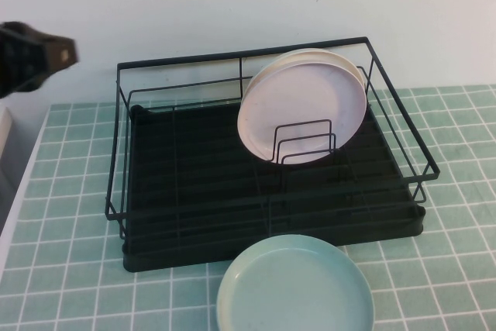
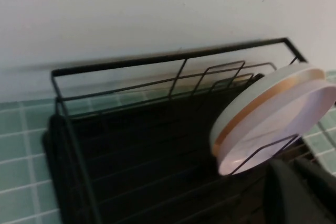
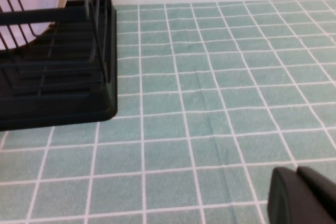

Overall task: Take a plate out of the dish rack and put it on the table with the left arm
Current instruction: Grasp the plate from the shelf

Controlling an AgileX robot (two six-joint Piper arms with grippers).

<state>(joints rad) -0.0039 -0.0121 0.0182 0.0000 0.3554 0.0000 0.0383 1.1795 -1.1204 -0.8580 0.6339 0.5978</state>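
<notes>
The pale pink plate [image 1: 306,106] stands upright in the wire dividers at the back right of the black dish rack [image 1: 194,191], with a cream-white plate [image 1: 355,61] right behind it. My left gripper [image 1: 62,52] hangs shut and empty in the air by the rack's left side, well apart from the plate. In the left wrist view its fingers [image 2: 292,163] are together, with the pink plate [image 2: 283,124] and rack [image 2: 131,156] beyond. My right gripper [image 3: 297,170] is shut and empty over the tiled table [image 3: 210,103], right of the rack [image 3: 58,93]; it is outside the high view.
A light blue plate [image 1: 294,288] lies flat on the table [image 1: 449,269] just in front of the rack's front edge. A white wall stands close behind the rack. Bare green tiles lie left and right of the rack.
</notes>
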